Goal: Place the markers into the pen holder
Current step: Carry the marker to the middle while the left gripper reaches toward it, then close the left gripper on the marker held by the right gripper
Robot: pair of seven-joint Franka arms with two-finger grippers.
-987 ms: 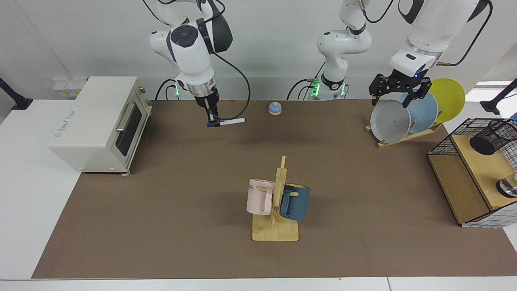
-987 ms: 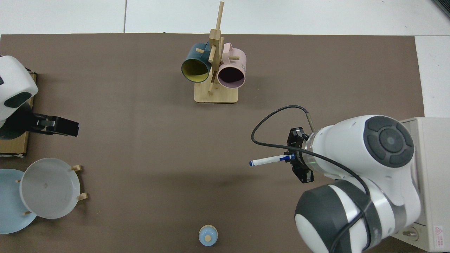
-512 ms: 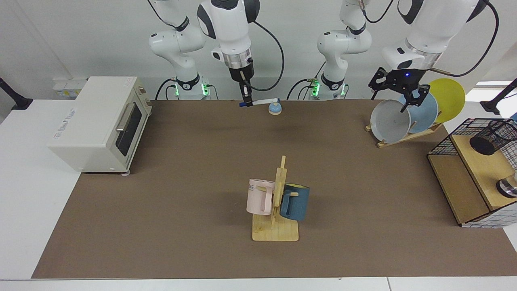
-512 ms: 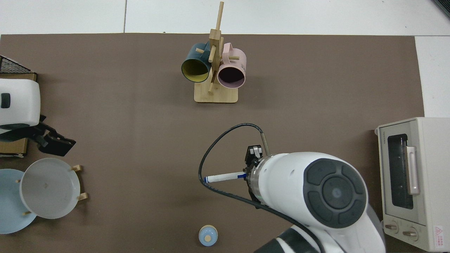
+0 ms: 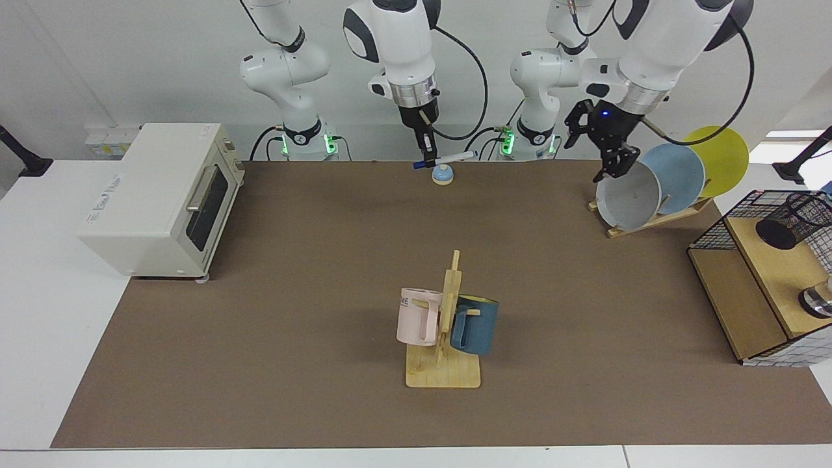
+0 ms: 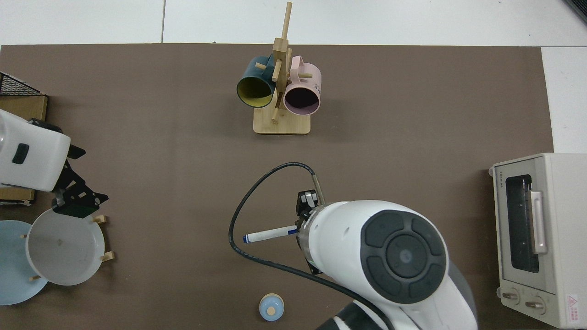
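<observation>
Right hand (image 5: 426, 159) pinches the blue-capped end of the white marker (image 5: 448, 158), which sticks out sideways, high above the brown surface (image 5: 292, 292). Left hand (image 5: 608, 153) hangs open over the plates. Far past it sits the black mesh pen holder (image 5: 790, 221); its inside is hard to see.

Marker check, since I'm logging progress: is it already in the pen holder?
No, the right gripper holds the marker in the air, far from the pen holder.

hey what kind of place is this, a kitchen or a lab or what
Most likely a robotics lab staged as a kitchen: two arms bolted at a table with a toaster oven, a mug tree and a plate rack. The right gripper holds a marker.
</observation>
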